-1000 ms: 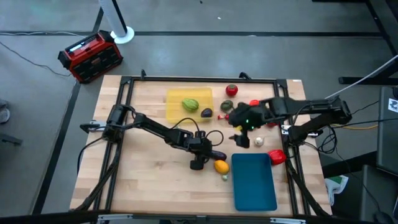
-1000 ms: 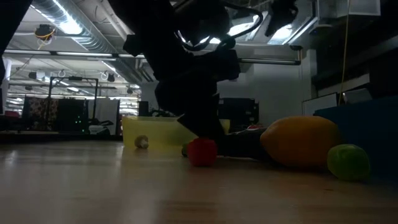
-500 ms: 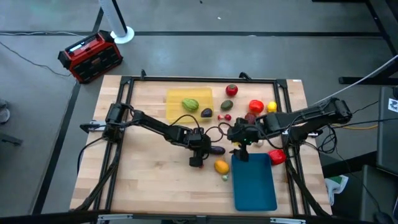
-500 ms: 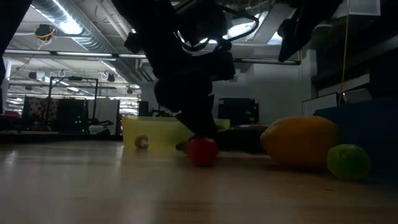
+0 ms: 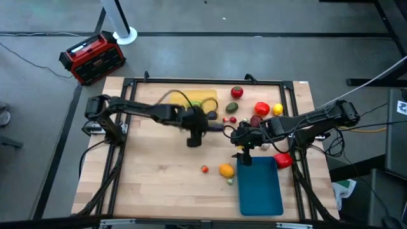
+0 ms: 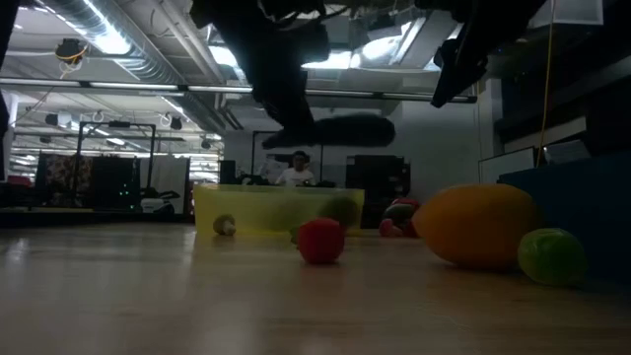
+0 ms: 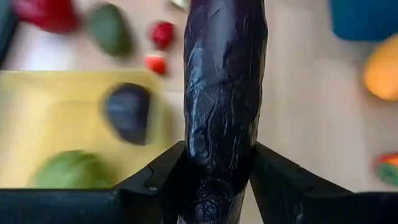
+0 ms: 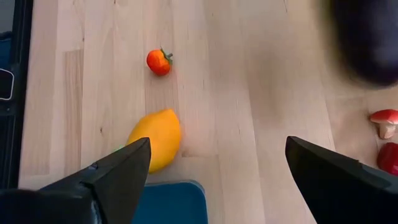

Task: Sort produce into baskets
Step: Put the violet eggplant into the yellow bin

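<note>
My left gripper (image 5: 205,126) is shut on a long dark purple eggplant (image 7: 224,93), which hangs above the table beside the yellow basket (image 5: 181,108). That basket holds a green piece (image 5: 194,106) and a dark purple piece (image 5: 210,116). My right gripper (image 8: 227,180) stands open with nothing between its fingers, above the far edge of the teal basket (image 5: 259,187). An orange lemon (image 8: 155,140) and a small red tomato (image 8: 159,61) rest on the wood below it. More produce lies at the far right. My left gripper pinches the eggplant's near end (image 7: 217,186) between its two fingers (image 7: 158,183), one on each side. The fingers come slanting down from the table's left and lie along the eggplant, which sticks out past their tips. The eggplant (image 6: 335,131) hangs about level, clear of the table.
A red tomato (image 5: 236,92), a red pepper (image 5: 261,109), a yellow lemon (image 5: 278,109) and small pieces lie at the far right. Another red pepper (image 5: 283,160) lies beside the teal basket. A small green piece (image 5: 230,181) rests near the orange lemon. A red-and-black box (image 5: 92,57) stands off the table.
My left gripper has risen and gone toward the table's far edge and the yellow basket, carrying the eggplant, which lay on the table and now hangs clear. The small red tomato stays where it was. My right gripper has sunk toward the table and moved nearer the teal basket.
</note>
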`<state>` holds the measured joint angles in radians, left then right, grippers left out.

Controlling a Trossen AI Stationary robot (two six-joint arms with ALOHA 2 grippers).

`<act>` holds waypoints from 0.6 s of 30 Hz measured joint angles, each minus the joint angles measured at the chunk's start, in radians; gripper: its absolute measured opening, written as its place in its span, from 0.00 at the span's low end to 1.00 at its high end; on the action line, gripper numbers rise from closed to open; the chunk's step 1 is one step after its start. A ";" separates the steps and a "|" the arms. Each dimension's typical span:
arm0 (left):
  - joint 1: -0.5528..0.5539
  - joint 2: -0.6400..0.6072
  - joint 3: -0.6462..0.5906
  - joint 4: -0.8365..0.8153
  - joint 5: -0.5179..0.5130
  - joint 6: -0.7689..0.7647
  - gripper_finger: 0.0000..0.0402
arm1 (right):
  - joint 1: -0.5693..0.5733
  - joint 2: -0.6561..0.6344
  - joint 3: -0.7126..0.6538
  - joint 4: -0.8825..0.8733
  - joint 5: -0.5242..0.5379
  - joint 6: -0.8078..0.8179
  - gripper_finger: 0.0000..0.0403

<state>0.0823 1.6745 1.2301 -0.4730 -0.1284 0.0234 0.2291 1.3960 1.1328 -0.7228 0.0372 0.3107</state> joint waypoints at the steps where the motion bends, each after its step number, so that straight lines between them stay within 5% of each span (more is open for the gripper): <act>1: 0.020 -0.016 0.000 -0.003 0.000 0.009 0.40 | 0.000 0.000 0.000 -0.001 0.000 0.000 0.91; 18: 0.284 -0.030 0.000 -0.224 0.046 0.084 0.40 | 0.000 0.000 0.000 0.019 0.000 -0.001 0.91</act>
<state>0.3662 1.6448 1.2297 -0.6968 -0.0822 0.1078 0.2291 1.3960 1.1328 -0.7043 0.0376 0.3099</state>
